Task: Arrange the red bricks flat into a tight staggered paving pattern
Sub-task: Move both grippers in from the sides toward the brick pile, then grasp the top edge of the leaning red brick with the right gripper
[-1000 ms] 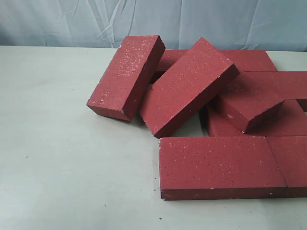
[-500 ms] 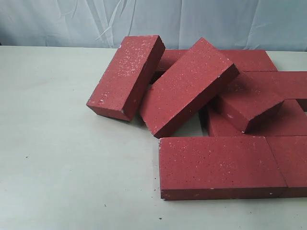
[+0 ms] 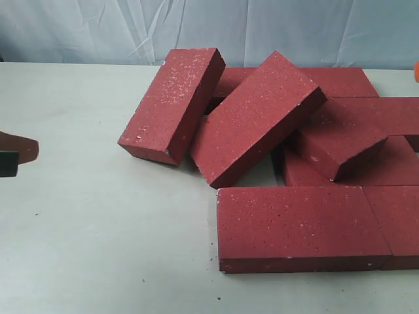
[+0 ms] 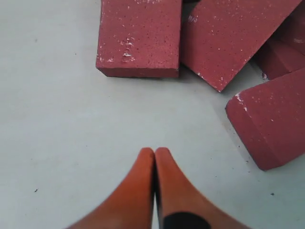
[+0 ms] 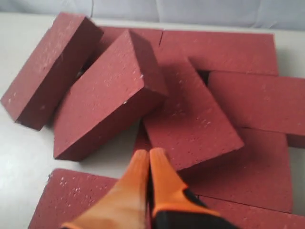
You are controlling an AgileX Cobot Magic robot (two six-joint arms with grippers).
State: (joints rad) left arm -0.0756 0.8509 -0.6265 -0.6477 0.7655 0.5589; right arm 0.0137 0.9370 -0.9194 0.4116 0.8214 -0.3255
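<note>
Since left hand [image 4: 154, 153] and right hand [image 5: 146, 153] hover pinched shut, empty, open one wide and lift the top tilted brick [image 3: 256, 118] off the red bricks [image 3: 294, 222].

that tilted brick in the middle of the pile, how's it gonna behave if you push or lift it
The middle brick leans with its far end raised on the back bricks, so a push would probably drop it flat rather than slide it. It looks solid and rigid, likely heavy for its size. Its rough matte face should resist slipping.
</note>
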